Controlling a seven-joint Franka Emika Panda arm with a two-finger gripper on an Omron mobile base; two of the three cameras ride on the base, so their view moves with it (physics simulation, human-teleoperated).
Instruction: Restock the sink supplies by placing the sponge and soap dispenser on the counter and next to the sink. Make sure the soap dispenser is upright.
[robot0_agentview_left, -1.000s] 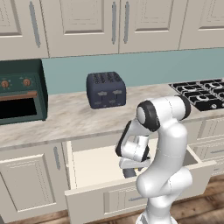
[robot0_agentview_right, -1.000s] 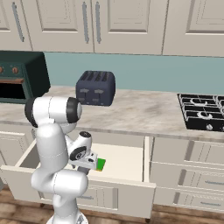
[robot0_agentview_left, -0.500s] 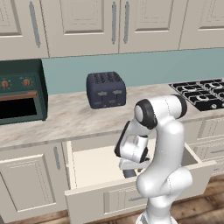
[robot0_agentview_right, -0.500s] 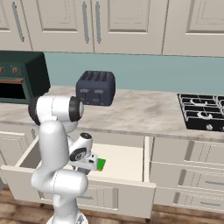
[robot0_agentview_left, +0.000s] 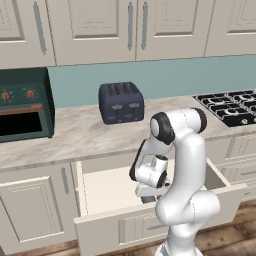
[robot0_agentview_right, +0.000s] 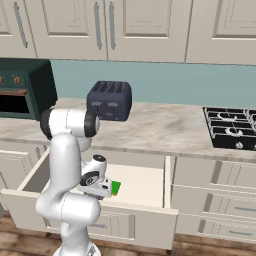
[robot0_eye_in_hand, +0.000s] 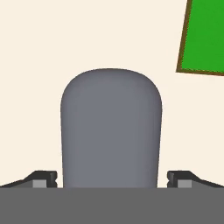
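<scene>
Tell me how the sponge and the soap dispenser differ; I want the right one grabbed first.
The sponge is bright green, flat and sharp-cornered; the soap dispenser is grey with a rounded end. The dispenser sits between the fingertips; the sponge lies off to one side. Both lie on the open drawer's pale floor.

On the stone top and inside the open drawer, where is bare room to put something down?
The counter is bare between the toaster and the stovetop, and between toaster and green oven. The drawer floor is bare toward its oven side. It is crowded where the end effector straddles the soap dispenser, with the sponge beside it.
</scene>
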